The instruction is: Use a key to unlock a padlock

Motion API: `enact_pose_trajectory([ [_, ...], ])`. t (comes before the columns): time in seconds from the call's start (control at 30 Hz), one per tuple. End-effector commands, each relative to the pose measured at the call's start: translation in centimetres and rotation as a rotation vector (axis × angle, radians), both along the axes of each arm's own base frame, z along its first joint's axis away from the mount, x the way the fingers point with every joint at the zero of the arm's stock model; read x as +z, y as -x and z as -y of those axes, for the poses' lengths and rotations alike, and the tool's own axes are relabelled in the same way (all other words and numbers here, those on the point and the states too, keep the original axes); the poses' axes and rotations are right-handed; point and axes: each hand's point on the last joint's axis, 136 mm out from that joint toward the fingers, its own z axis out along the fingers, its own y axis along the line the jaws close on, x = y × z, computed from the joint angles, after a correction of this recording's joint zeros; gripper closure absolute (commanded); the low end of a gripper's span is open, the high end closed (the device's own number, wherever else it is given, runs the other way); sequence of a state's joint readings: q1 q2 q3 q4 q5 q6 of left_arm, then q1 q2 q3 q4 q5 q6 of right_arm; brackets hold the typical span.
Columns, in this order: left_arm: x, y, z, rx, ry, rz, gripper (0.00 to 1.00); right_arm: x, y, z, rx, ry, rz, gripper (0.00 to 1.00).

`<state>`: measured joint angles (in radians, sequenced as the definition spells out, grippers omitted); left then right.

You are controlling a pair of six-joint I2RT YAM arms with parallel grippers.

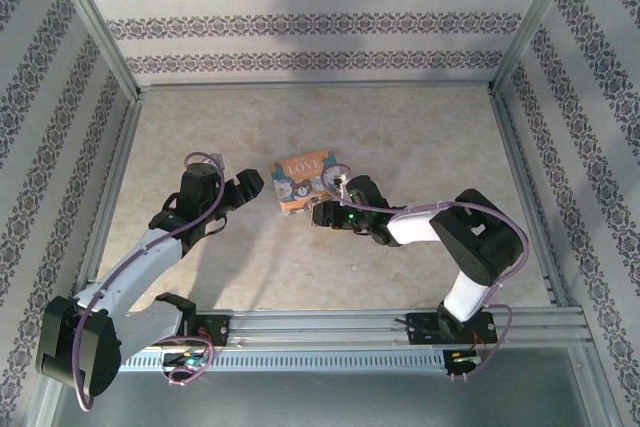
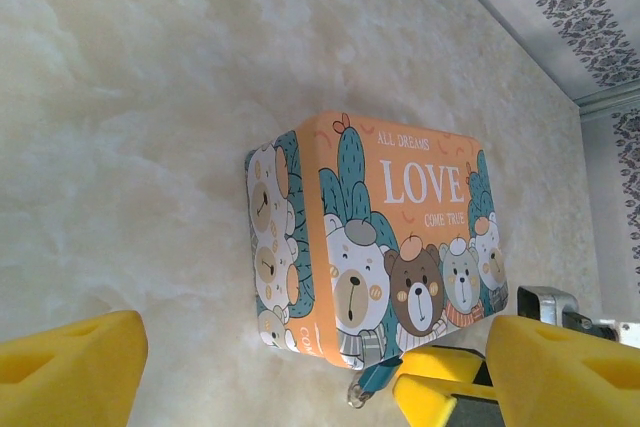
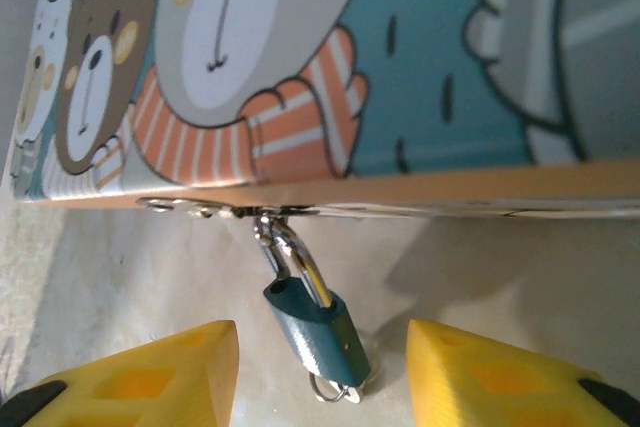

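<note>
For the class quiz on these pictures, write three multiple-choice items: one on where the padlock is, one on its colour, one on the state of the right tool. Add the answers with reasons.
1. Where is the padlock relative to the tin?
A. On top of its lid.
B. Hanging from its latch.
C. Lying loose, away from it.

2. What colour is the padlock's body?
A. Red.
B. Yellow.
C. Teal.

3. How does the right tool stand?
A. Open, a finger on each side of the padlock.
B. Shut on the padlock.
C. Shut on the tin.

Answers:
1 B, the shackle loops through the latch at the tin's edge.
2 C, the right wrist view shows a teal body.
3 A, gaps show between the yellow fingers and the padlock.
</note>
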<state>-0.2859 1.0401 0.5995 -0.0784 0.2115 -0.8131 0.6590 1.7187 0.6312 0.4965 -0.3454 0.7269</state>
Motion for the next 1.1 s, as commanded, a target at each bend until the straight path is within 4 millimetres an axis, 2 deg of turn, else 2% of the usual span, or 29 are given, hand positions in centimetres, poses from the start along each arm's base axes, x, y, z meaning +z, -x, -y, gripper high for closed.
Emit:
enact_pose_trajectory([
  [0.0,0.2,-0.3,-0.5,0.025,0.004,0.013,0.12,0.4,-0.7,-1.0,-0.004,-0.022,0.028,0.53],
  [0.6,0.2,0.0,-1.3,0.042,-0.013,0.012,0.11,-0.8,-0.6,-1.6,-0.01,-0.048,0.004,0.61],
  [0.9,0.1,0.2,-1.5,0.048,-0.018,0.011,0.11,-0.7,-0.3,-1.6,-0.006,-0.054,0.002,0.71],
  [1.07,0.2,0.2,-1.5,0.05,-0.018,0.011,0.1,-0.5,-0.1,-1.5,-0.008,-0.053,0.004,0.71],
])
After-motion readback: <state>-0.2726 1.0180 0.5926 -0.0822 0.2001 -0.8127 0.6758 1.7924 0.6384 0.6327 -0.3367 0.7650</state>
